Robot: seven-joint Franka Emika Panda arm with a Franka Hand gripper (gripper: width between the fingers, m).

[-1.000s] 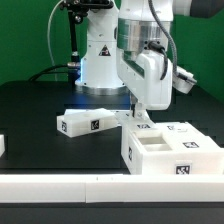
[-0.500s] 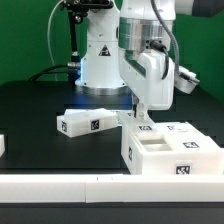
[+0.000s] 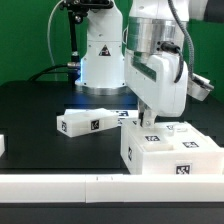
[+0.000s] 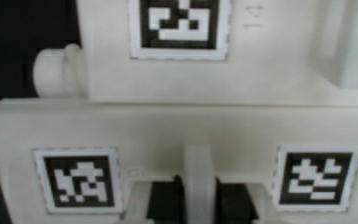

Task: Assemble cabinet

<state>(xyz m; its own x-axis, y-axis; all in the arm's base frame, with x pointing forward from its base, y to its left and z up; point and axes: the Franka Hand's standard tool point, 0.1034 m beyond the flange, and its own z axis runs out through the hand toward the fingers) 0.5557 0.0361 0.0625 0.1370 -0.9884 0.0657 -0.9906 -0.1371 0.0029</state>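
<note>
item: gripper (image 3: 147, 118), clenched almost flat; we cannot tell if it pinches anything. cabinet (image 3: 172, 152) directly beneath fingertips, tags up; we judge gripper is set there to press panel home. loose panel (image 3: 88, 122) well aside of gripper, awaiting fitting.

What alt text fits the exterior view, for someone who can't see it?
A white robot arm has its shut claw down at the top of a boxy white cabinet on a black table. A loose tagged white panel lies beside it, toward the exterior view's left.
</note>
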